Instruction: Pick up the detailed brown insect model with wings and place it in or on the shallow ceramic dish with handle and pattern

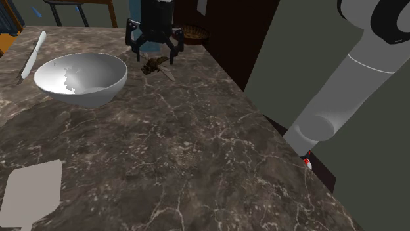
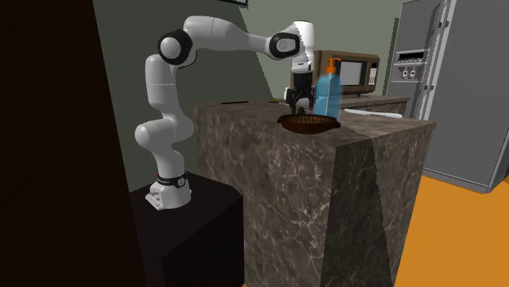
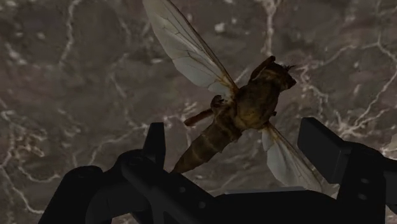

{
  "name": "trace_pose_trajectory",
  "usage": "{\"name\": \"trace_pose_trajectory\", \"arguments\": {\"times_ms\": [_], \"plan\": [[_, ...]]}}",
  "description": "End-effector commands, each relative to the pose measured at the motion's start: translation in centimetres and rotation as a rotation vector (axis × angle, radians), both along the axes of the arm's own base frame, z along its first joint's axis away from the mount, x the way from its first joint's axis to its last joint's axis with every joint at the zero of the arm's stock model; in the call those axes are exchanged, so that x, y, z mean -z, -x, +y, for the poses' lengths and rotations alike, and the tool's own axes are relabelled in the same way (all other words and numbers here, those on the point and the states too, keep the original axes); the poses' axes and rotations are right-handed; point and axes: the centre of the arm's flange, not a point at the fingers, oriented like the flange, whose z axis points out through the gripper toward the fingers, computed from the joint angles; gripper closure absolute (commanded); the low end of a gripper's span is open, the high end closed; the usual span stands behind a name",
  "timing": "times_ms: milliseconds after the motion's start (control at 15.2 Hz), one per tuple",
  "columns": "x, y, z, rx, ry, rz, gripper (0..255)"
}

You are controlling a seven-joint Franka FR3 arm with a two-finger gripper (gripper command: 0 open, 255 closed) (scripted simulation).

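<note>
While the black gripper [image 1: 156, 59] hangs low at the upper middle of the shoulder view, its two fingers stand wide apart, and the brown insect model [image 1: 158, 66] lies on the dark marble counter [image 1: 197, 151] just beneath and between them. In the wrist view the insect model [image 3: 245, 111] sits between the fingers [image 3: 154, 137] with its pale, veined wings spread. One wing reaches close to the far finger, but neither finger clasps the body.

Just behind the gripper in the shoulder view, near the top edge, a shallow brown dish [image 1: 195, 34] rests on the counter, a little apart from the insect. A large white bowl [image 1: 82, 79] stands at the upper left, and a white knife [image 1: 33, 56] lies beside it, closer to the left edge. A flat grey board [image 1: 33, 193] occupies the lower left corner.

In the second exterior view the white arm [image 2: 163, 90] rises from the black stand [image 2: 188, 228] at the lower left and reaches right to the gripper [image 2: 300, 102], which hangs just behind the dish [image 2: 308, 124] near the counter's corner. A blue soap bottle [image 2: 326, 91] stands just to the right of the gripper, with a microwave [image 2: 352, 73] behind it and a grey fridge [image 2: 457, 90] at the right edge.
</note>
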Motion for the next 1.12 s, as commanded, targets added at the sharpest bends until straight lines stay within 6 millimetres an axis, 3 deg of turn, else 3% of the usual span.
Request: {"name": "trace_pose_trajectory", "arguments": {"times_ms": [0,330,396,1056], "plan": [[0.19,-0.07,0.04,0.0,0.0,0.0,0],[0.18,-0.06,0.04,0.0,0.0,0.0,0],[0.18,-0.06,0.04,0.0,0.0,0.0,255],[-0.34,-0.06,0.04,0.0,0.0,0.0,255]]}}
